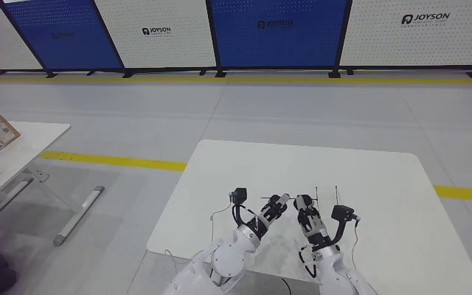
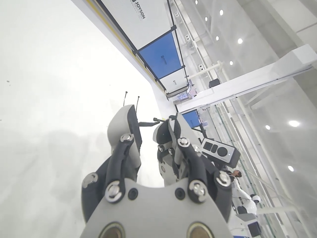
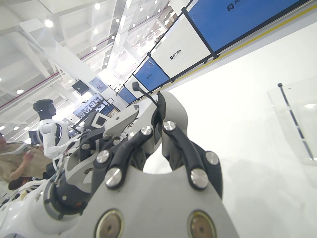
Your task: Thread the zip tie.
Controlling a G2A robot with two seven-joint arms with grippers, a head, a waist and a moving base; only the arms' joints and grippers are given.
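Right gripper (image 3: 158, 105): fingers (image 3: 173, 105) pressed together, pinching a thin black plastic zip tie (image 3: 146, 95) by its strap. The square head end sticks out free past the fingertips and tilts away from them. Left gripper (image 2: 154, 115), just beside the right one and angled toward it: fingers (image 2: 121, 120) spread wide, nothing clamped between the pads. From the left wrist, another tie's strap crosses the gap between those spread fingers, running on past the black pad of one left finger. Cannot tell whether it touches that pad or passes behind it. Both grippers hang above a white counter (image 2: 49, 75). Just beyond the fingertips, on the counter, lie a loose black zip tie (image 2: 124, 99) and a second loose black zip tie (image 2: 137, 103), side by side, near each other but apart, heads pointing away from the fingers. From the right wrist, one such tie lies across a clear plastic sheet (image 3: 277, 130) flat on the counter; cannot tell which of the two. Well past the counter's far edge: a yellow floor line (image 1: 110, 160), then blue and white perforated wall panels (image 1: 280, 33).
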